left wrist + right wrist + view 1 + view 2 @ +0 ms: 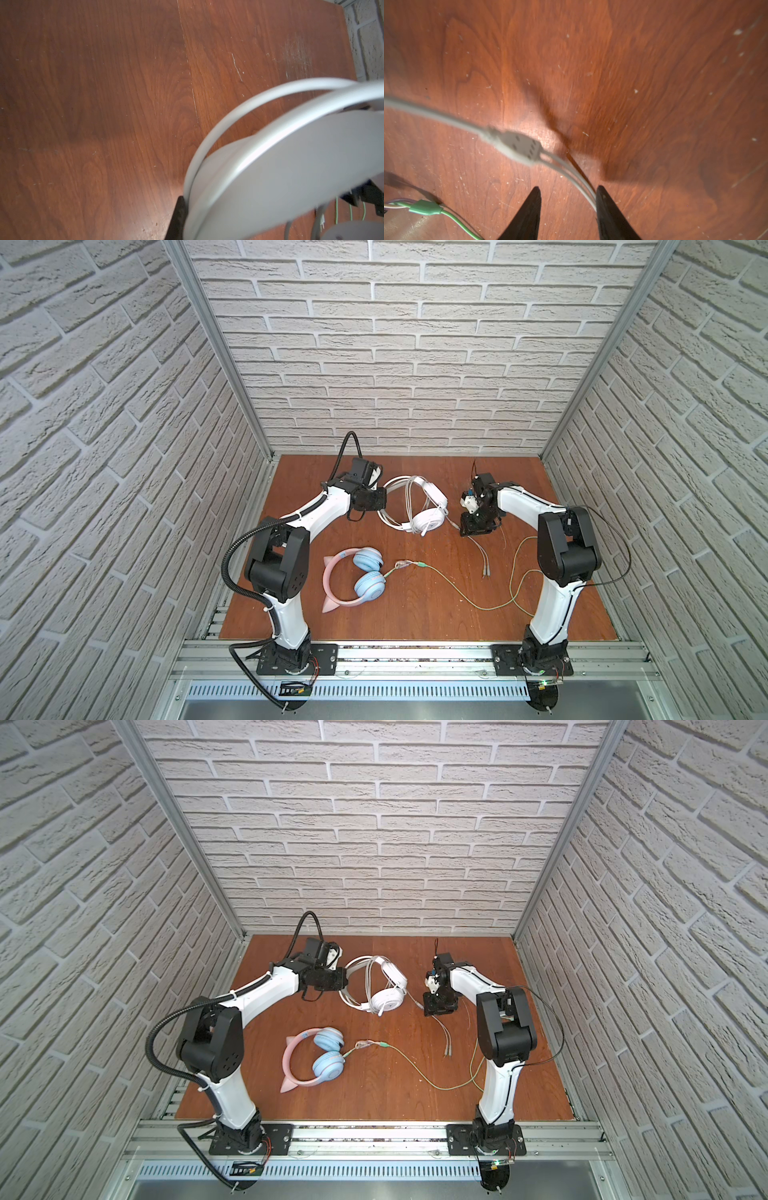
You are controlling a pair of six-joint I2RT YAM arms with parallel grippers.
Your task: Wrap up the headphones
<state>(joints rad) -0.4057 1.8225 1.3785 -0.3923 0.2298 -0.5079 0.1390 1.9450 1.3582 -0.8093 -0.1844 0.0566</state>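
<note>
- Two wired pairs share the brown wooden table (415, 614): all-white over-ear headphones (428, 519) far centre, pink cat-ear headphones with blue cups (369, 583) nearer, left.
- The left gripper (382, 506) is clamped on the white headband, probably anchoring it for winding.
- The right gripper (568, 193) stands parted, and the pale cable (446, 118) only brushes one finger.
- The greenish cable (425, 208) sprawls right, unwrapped.

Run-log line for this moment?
left end effector: shut on white headphones | right end effector: open, white cable at one jaw | pink headphones: not wrapped
</note>
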